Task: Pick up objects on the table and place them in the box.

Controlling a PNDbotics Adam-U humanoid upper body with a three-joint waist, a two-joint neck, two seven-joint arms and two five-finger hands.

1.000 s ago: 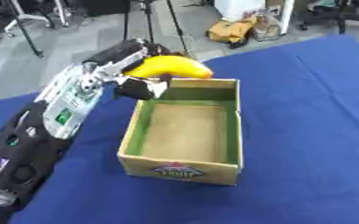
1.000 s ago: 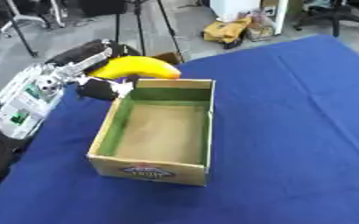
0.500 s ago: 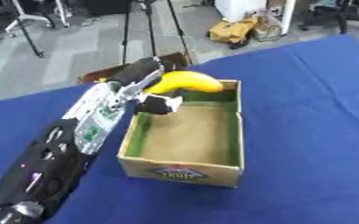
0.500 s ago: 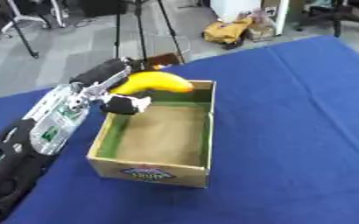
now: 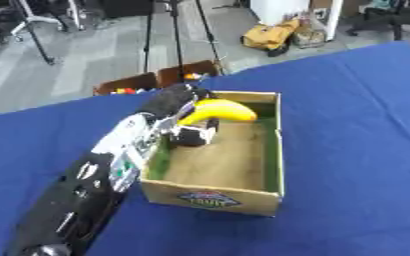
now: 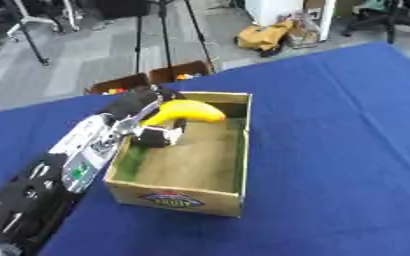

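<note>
the left hand, fingers curled round the banana, has moved further in from the left of the frame: the banana now hangs over the far end of the open cardboard box, inside its rim, where half a second ago it was at the far left corner. the box sits mid-frame on the blue worktop.

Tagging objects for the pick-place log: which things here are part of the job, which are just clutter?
Job:
- banana, held in the left hand over the box
- cardboard box on the blue table

Clutter:
- yellow bag on the floor
- open crate behind the table
- tripod legs
</note>
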